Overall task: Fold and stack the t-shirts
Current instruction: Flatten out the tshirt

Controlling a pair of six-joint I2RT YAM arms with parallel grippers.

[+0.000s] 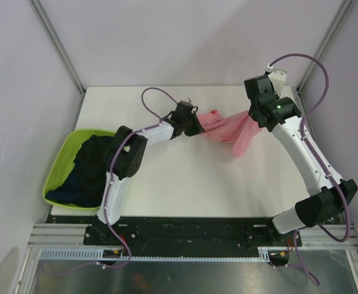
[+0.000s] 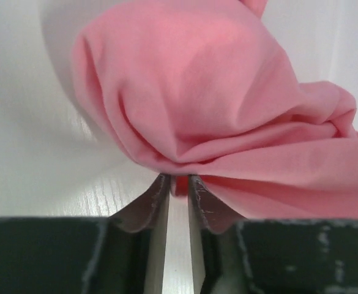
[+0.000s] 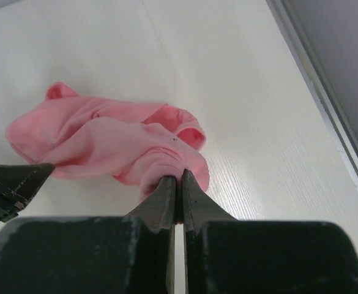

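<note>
The pink t-shirt [image 1: 224, 130] hangs bunched and twisted between the two arms near the back of the tabletop [image 1: 185, 184], its lower folds drooping toward the surface on the right. The left tool [image 2: 179, 184] has its fingers drawn narrow, with a small fold of pink cloth nipped between the tips, so it appears to have a grip on one end. The right tool [image 3: 179, 180] is pinched tight on the other end, cloth puckered just at its tips. The dark t-shirts [image 1: 90, 168] lie heaped in the green tub [image 1: 57, 164] at the left edge, close by the left forearm. The step in hand looks like opening out the first shirt, taking hold of two points so it can be spread. Folding has not begun and nothing is stacked, so the task seems to be at an early stage. The next move probably calls for drawing the two tools apart to pull the twist out, then lowering the shirt flat onto the bare tabletop. Which parts of the shirt are held, hem, shoulder or sleeve, cannot be told from the crumpled cloth.
</note>
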